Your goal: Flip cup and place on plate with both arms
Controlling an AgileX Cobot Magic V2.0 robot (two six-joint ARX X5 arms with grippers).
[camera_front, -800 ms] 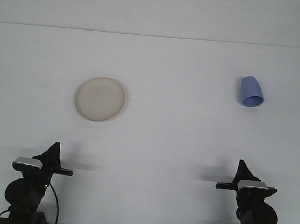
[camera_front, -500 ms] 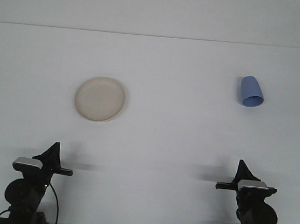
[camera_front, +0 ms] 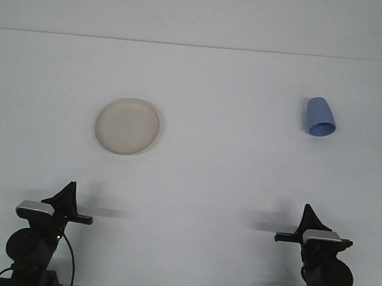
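Far right of table: blue cup [camera_front: 320, 117] lay tipped on its side, untouched — unflipped.
Plate [camera_front: 127, 126]: left of centre, bare, well apart from cup.
Left gripper [camera_front: 65, 203], right gripper [camera_front: 307, 223]: parked at near edge — jaws shut, empty.

Both black jointed arms sit low at the near edge, one at each side, well apart. The left pincer [camera_front: 67, 196] and the right pincer [camera_front: 307, 218] each point up to a dark tip above a silver-grey wrist block, holding nothing.
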